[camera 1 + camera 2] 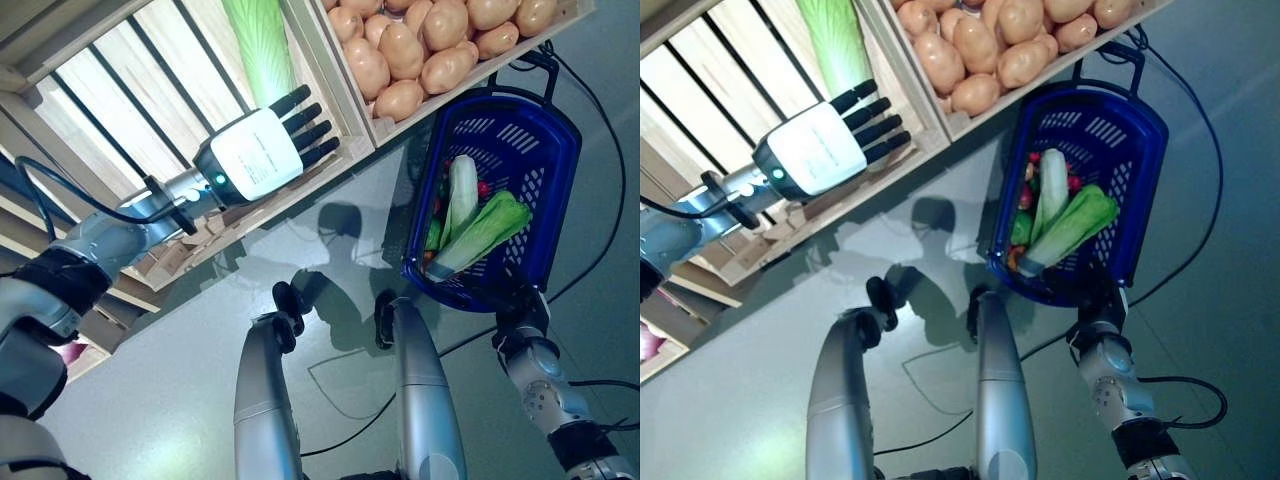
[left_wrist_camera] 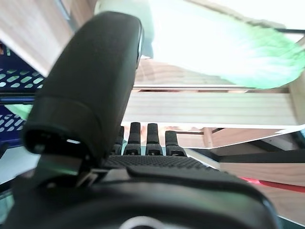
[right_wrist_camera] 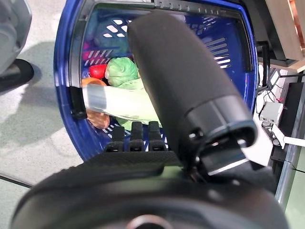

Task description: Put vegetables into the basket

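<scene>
The right hand (image 1: 522, 318) sits at the near rim of the blue basket (image 1: 545, 150); its fingers (image 3: 136, 136) are open, not gripping it. Inside the basket lie a green leafy vegetable (image 1: 487, 228), a pale white one (image 1: 461, 192) and some red pieces (image 3: 97, 71). To the left of the basket, the left hand (image 1: 262, 148) hovers with fingers (image 1: 305, 125) straight and open, holding nothing, just short of a cabbage (image 1: 258, 45) in a wooden crate (image 1: 130, 70). Beside the basket, potatoes (image 1: 420, 45) fill the next crate.

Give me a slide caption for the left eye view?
Open left robot hand reaches toward a cabbage; blue basket already holds vegetables.
</scene>
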{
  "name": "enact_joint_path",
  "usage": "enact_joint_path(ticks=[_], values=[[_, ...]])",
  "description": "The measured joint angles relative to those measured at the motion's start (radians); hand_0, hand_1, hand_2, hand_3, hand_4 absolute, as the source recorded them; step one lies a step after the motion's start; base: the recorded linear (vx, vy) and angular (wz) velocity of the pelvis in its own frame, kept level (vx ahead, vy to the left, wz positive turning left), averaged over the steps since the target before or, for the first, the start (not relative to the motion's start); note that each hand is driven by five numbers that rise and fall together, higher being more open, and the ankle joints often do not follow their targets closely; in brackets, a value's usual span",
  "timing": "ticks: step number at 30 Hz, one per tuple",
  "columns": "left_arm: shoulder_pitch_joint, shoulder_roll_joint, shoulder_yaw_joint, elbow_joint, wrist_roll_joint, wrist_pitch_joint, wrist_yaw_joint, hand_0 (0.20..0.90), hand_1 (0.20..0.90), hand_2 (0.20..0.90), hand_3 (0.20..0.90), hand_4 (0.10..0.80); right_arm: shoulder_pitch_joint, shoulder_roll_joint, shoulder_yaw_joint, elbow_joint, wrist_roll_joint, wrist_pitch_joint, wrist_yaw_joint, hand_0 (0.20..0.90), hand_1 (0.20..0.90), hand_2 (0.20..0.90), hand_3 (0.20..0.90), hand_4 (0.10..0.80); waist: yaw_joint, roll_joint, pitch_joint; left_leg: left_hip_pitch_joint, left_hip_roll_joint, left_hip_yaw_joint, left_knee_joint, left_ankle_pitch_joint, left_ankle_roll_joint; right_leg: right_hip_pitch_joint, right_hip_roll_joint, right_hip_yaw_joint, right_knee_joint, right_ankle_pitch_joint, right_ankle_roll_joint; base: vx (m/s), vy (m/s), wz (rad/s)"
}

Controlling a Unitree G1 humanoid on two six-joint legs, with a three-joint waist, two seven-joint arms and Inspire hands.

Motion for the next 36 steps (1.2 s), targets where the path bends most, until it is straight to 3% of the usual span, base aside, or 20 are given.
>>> enact_joint_path(ticks=[8, 16, 24, 34, 36], values=[[-0.001, -0.032, -0.003, 0.045, -0.001, 0.022, -0.053, 0.9, 0.9, 0.9, 0.9, 0.8, -0.001, -0.004, 0.0, -0.02, 0.0, 0.001, -0.001, 0.9, 0.9, 0.9, 0.9, 0.8, -0.011, 0.0, 0.0, -0.012, 0.013, 0.004, 0.024, -0.008, -0.002, -0.017, 0.007, 0.006, 0.021, -0.001, -0.003, 0.006, 0.004, -0.03], [0.0, -0.124, -0.003, 0.218, -0.003, 0.089, -0.082, 0.9, 0.9, 0.9, 0.9, 0.8, -0.013, -0.038, -0.004, -0.026, 0.0, 0.003, -0.013, 0.9, 0.9, 0.9, 0.9, 0.8, -0.031, -0.001, 0.0, -0.032, 0.033, 0.016, 0.056, -0.023, 0.001, -0.043, 0.014, 0.012, 0.035, 0.001, -0.002, 0.01, 0.031, -0.09], [-0.006, -0.136, 0.006, 0.294, -0.043, 0.165, -0.055, 0.9, 0.9, 0.9, 0.9, 0.8, -0.011, -0.052, -0.007, -0.026, 0.0, 0.004, -0.015, 0.9, 0.9, 0.9, 0.9, 0.8, -0.04, -0.005, 0.0, -0.054, 0.049, 0.022, 0.096, -0.045, 0.005, -0.068, 0.015, 0.013, 0.056, 0.0, -0.003, 0.006, 0.043, -0.09], [-0.007, -0.144, 0.024, 0.325, -0.044, 0.181, -0.04, 0.9, 0.9, 0.9, 0.9, 0.8, -0.004, -0.052, -0.011, -0.037, -0.006, 0.004, -0.015, 0.9, 0.9, 0.9, 0.9, 0.8, -0.049, -0.024, 0.0, -0.056, 0.054, 0.04, 0.106, -0.051, 0.004, -0.085, 0.017, 0.032, 0.062, 0.002, 0.001, -0.007, 0.044, -0.04], [-0.007, -0.144, 0.024, 0.331, -0.044, 0.183, -0.04, 0.444, 0.444, 0.444, 0.444, 0.496, -0.004, -0.052, -0.012, -0.051, -0.006, 0.003, -0.015, 0.9, 0.9, 0.9, 0.9, 0.8, -0.05, -0.024, 0.0, -0.056, 0.058, 0.042, 0.11, -0.056, 0.01, -0.085, 0.019, 0.034, 0.063, 0.003, 0.002, -0.012, 0.032, -0.05]])
